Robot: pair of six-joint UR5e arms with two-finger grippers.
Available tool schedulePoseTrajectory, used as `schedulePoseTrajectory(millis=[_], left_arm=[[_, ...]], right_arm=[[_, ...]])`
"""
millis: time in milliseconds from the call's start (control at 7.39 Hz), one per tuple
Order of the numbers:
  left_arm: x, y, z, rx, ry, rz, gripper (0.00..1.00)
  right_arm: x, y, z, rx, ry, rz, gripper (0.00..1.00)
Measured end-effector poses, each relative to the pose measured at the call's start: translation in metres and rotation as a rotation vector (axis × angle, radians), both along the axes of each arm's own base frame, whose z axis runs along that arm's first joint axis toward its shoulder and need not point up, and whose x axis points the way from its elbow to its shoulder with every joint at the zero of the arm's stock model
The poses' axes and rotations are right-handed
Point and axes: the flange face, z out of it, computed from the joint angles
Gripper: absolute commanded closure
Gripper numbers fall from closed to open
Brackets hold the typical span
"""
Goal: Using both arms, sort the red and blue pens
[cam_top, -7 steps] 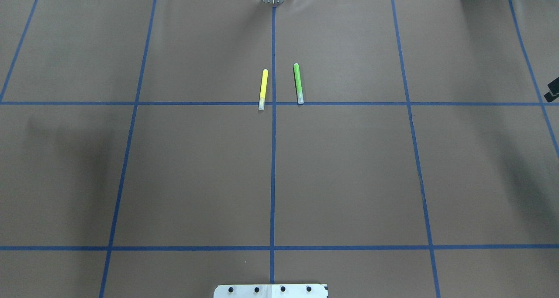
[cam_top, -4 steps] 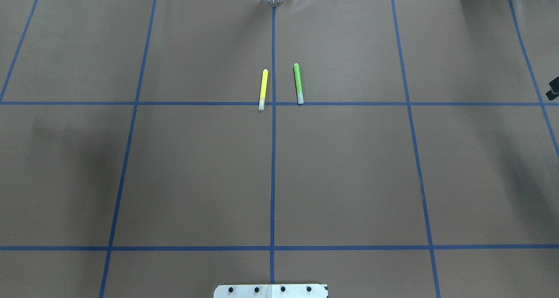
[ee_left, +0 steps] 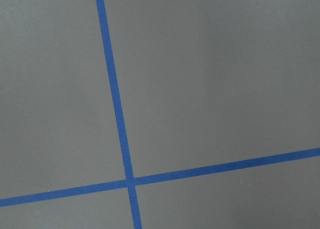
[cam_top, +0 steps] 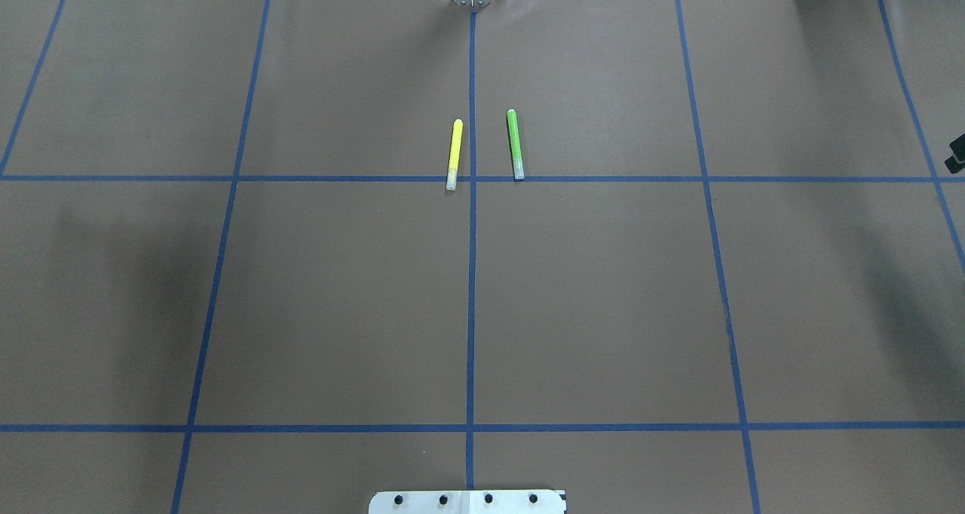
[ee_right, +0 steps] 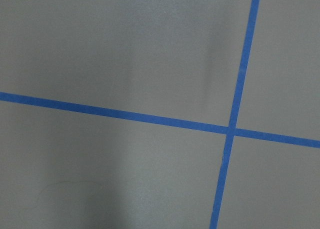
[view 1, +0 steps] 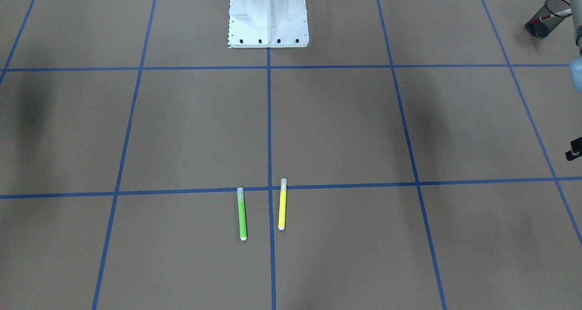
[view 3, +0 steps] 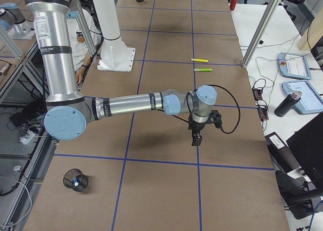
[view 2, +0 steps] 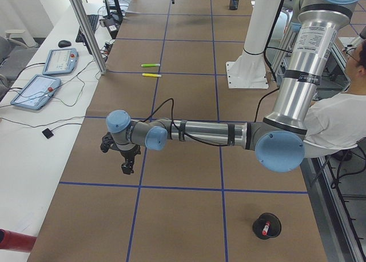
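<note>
Two highlighters, two pens (both cupped)

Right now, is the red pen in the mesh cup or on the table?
Inside: the red pen lies within the rim of the black mesh cup.

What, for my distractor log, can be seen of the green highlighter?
The green highlighter is a slim, plastic-looking green barrel with a pale translucent cap at the robot-side end. It lies flat on the brown table cover, cap reaching the crosswise blue tape line, roughly parallel to the yellow highlighter but apart; nothing grips it.
</note>
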Motion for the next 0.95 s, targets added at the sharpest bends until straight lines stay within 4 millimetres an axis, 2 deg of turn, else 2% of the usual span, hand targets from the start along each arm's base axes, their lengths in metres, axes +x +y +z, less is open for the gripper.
schedulePoseTrajectory(millis=[948], left_arm=[[0.0, 0.001, -0.017, 0.051, 0.002, 0.006, 0.01]], right_arm=[[0.001, 0.003, -0.001, 0.003, -0.004, 0.001, 0.0]])
